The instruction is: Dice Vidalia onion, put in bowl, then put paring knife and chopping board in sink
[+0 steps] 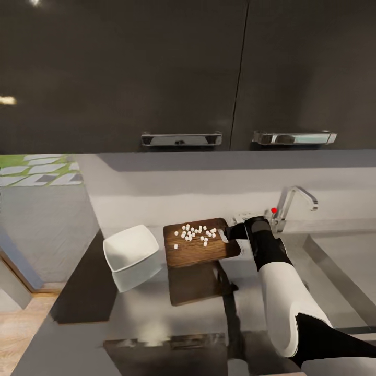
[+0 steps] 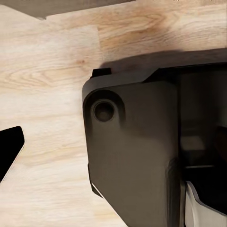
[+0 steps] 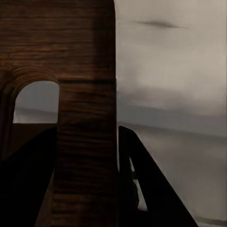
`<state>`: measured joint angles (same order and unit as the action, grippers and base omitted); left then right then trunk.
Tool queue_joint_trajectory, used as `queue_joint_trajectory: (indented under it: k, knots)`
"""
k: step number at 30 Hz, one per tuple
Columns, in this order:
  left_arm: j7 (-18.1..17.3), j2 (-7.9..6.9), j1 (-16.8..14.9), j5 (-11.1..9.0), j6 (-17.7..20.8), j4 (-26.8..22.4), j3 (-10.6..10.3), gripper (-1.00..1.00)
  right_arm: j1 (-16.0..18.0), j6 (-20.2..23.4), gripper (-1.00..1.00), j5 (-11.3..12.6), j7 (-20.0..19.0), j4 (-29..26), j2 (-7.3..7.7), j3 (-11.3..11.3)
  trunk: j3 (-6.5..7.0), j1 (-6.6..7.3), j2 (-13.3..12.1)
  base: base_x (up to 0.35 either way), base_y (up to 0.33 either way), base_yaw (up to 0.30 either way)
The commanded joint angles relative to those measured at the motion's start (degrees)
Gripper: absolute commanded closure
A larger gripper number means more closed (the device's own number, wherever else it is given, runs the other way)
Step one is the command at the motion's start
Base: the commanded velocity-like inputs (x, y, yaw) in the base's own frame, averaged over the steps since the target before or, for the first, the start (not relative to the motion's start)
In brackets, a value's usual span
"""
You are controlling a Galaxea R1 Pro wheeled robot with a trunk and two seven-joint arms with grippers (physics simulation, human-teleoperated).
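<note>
The dark brown chopping board (image 1: 201, 249) hangs roughly level a little above the glossy countertop (image 1: 146, 313), which mirrors it underneath. Several small white pieces of diced Vidalia onion (image 1: 196, 233) lie on its far half. My right gripper (image 1: 230, 235) is shut on the board's right edge; in the right wrist view the board (image 3: 71, 47) sits between the dark fingers (image 3: 137, 179). The white rounded-square bowl (image 1: 130, 250) stands just left of the board. The grey sink (image 1: 339, 261) lies to the right of my right arm. The paring knife is out of view.
A chrome gooseneck tap (image 1: 292, 201) with a red dot stands behind my right wrist. Dark wall cabinets with chrome handles (image 1: 181, 139) hang above. The left wrist view looks down on light wooden floor (image 2: 47, 71) and the robot's dark base (image 2: 137, 151).
</note>
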<state>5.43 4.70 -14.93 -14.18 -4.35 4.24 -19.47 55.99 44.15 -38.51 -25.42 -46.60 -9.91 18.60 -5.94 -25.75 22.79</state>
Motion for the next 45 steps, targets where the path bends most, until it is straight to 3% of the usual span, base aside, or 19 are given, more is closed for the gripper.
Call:
queue_joint_trajectory:
  k: [1,14,36,45]
  knots:
    - [0.0,0.05,-0.1,-0.5,-0.4,0.2,-0.5,-1.00,0.1,0.1,1.00,-0.4,-0.5,-0.1,-0.09,0.3,-0.04,-0.04,0.1,0.000,0.297,0.000]
    - [0.0,0.05,-0.1,-0.5,-0.4,0.2,-0.5,-1.00,0.1,0.1,1.00,-0.4,-0.5,-0.1,-0.09,0.3,1.13,-0.04,0.1,-0.031,0.285,0.000]
    - [0.0,0.05,-0.1,-0.5,-0.4,0.2,-0.5,-1.00,0.1,0.1,1.00,-0.4,-0.5,-0.1,-0.09,0.4,3.09,-0.04,0.1,-0.240,0.205,0.000]
    - [0.0,0.05,-0.1,-0.5,-0.4,0.2,-0.5,-1.00,0.1,0.1,1.00,-0.4,-0.5,-0.1,-0.09,0.5,3.18,-0.04,0.1,-0.077,0.274,0.000]
